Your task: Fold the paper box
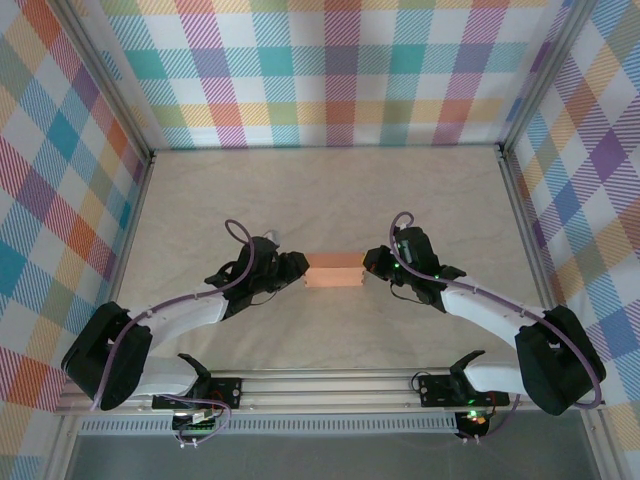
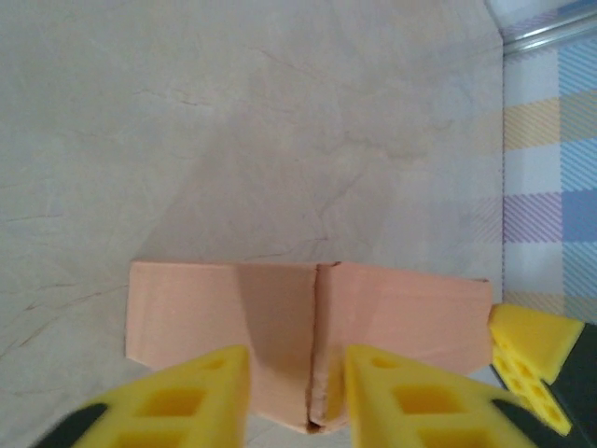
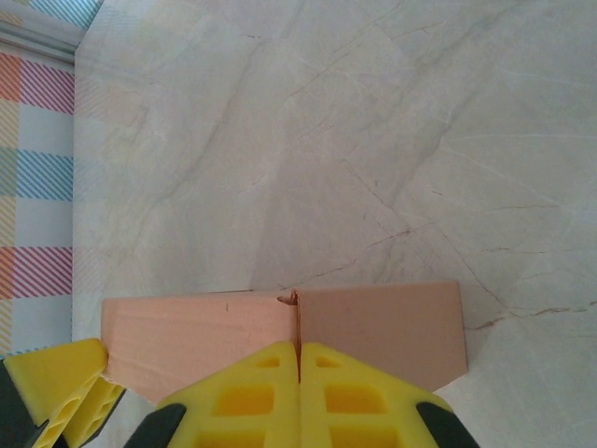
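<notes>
The right gripper is pinching the paper box by its seam. The left gripper is straddling the box's end, fingers parted. This light, easily creased card is probably wanting gentle edge holds.

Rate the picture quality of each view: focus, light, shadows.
Top external: sharp and evenly lit, faint shadows under the arms, no glare on the paper box. Left wrist: the yellow fingers are blurred by nearness, and a soft shadow falls on the table beyond the box. Right wrist: fingers soft too, table veining crisp, light flat.
</notes>
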{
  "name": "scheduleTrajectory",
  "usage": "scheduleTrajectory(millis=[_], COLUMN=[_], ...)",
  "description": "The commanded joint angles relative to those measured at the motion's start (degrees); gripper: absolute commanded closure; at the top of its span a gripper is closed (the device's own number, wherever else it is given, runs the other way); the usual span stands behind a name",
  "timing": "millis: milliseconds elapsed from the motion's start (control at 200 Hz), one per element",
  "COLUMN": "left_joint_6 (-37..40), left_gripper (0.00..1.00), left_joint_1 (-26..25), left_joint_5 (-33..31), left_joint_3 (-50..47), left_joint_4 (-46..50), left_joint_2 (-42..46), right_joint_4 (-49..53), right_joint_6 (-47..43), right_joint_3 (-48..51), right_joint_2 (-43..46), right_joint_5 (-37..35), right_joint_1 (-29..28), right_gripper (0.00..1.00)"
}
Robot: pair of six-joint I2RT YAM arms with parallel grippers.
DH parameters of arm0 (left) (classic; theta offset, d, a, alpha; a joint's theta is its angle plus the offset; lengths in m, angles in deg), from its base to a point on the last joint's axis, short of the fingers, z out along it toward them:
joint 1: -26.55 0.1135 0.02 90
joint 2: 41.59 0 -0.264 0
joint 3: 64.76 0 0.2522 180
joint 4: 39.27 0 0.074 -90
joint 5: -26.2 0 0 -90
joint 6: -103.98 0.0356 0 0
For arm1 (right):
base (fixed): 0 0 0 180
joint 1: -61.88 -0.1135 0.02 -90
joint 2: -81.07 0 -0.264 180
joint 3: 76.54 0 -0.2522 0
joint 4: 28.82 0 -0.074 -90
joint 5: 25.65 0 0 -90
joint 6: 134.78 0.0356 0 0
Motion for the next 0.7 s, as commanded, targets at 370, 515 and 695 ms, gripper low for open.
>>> scheduleTrajectory(millis=[370, 515, 695], left_joint_6=[2.9, 4.9, 9.5], left_gripper=[0.68, 0.56, 0.31], left_joint_1=[0.4, 0.4, 0.5], left_joint_5=[-1.4, -1.3, -1.3], left_joint_3=[1.3, 3.9, 8.3], left_joint_4=[9.4, 12.0, 14.8], left_joint_2=[-1.4, 0.5, 3.7], right_joint_4=[12.9, 17.4, 18.8], right_joint_6=[-15.4, -25.9, -46.1], right_joint_3=[-4.6, -8.5, -12.3], right_joint_2=[4.2, 6.2, 5.8], right_joint_5=[-5.3, -6.1, 1.3], right_joint_1=[-0.2, 0.1, 0.1], right_gripper=[0.26, 0.16, 0.12])
